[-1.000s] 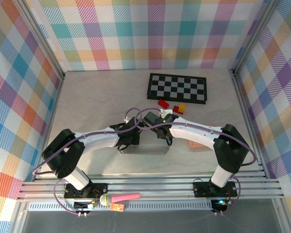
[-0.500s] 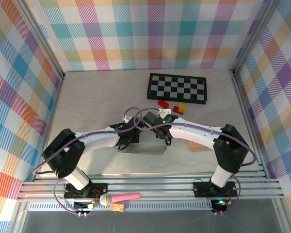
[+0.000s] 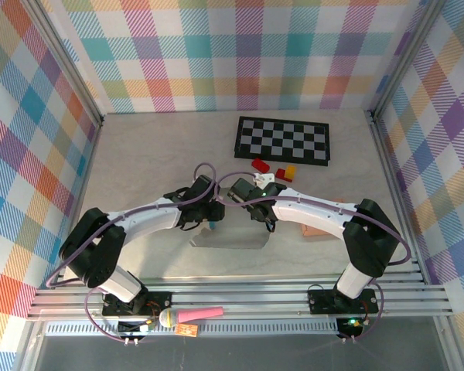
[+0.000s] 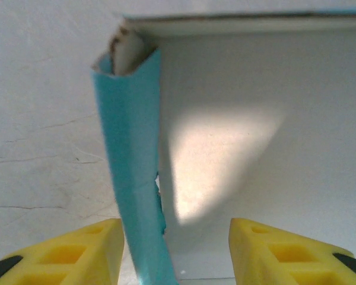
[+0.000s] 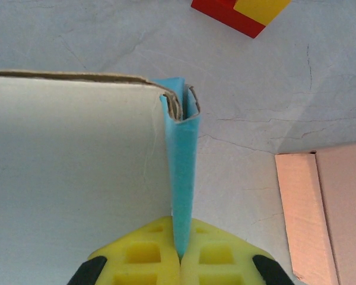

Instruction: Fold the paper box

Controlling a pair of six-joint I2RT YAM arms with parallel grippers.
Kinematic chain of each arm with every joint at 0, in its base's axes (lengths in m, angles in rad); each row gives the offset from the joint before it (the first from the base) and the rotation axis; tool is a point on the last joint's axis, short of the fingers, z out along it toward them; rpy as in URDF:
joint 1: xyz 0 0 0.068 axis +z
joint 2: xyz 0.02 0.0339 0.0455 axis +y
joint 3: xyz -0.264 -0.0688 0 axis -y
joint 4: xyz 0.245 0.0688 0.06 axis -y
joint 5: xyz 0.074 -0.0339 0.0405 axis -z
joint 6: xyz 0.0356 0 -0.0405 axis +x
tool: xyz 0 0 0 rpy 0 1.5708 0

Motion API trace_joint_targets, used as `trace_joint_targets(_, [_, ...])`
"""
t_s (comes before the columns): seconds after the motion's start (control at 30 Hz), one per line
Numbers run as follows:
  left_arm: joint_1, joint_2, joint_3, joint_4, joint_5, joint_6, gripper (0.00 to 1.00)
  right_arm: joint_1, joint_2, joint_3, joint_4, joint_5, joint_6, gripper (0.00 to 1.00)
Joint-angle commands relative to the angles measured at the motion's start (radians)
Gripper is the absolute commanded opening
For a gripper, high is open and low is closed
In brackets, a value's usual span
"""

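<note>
Pale marbled table [image 3: 139, 162], plaid-walled. The flat grey paper box [image 3: 232, 238] lies at centre, its far edge hidden under both arms. Right gripper [image 5: 181, 252] is clamped on a blue flap [image 5: 181, 178]; left gripper [image 4: 175, 249] stands apart around a second blue flap [image 4: 130, 178].

The left arm [image 3: 151, 219] and right arm [image 3: 317, 209] share white links between bulky black joints, black base plates [image 3: 143, 300] at the near edge and a looping purple cable [image 3: 59, 263], with yellow, hollow-recessed, black-patched fingers [image 4: 65, 252]
</note>
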Motion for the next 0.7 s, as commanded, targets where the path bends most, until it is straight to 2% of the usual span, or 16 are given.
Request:
trace_joint_targets(0.0, [0.007, 0.024, 0.009, 0.0, 0.025, 0.028, 0.47, 0.001, -0.006, 0.008, 0.003, 0.011, -0.011, 0.0])
trace_joint_targets(0.2, [0.05, 0.031, 0.012, -0.004, 0.003, 0.043, 0.46, 0.001, -0.003, 0.005, 0.003, 0.008, -0.011, 0.0])
trace_joint_targets(0.3, [0.064, 0.048, 0.016, -0.007, 0.015, 0.058, 0.42, 0.001, -0.002, 0.008, 0.002, 0.008, -0.013, 0.0])
trace_joint_targets(0.53, [0.072, 0.067, 0.027, -0.003, 0.005, 0.078, 0.22, 0.001, 0.003, 0.012, 0.006, 0.004, -0.016, 0.0])
trace_joint_targets(0.67, [0.072, 0.074, 0.041, -0.015, -0.019, 0.08, 0.07, 0.0, 0.006, 0.014, 0.006, 0.002, -0.016, 0.0])
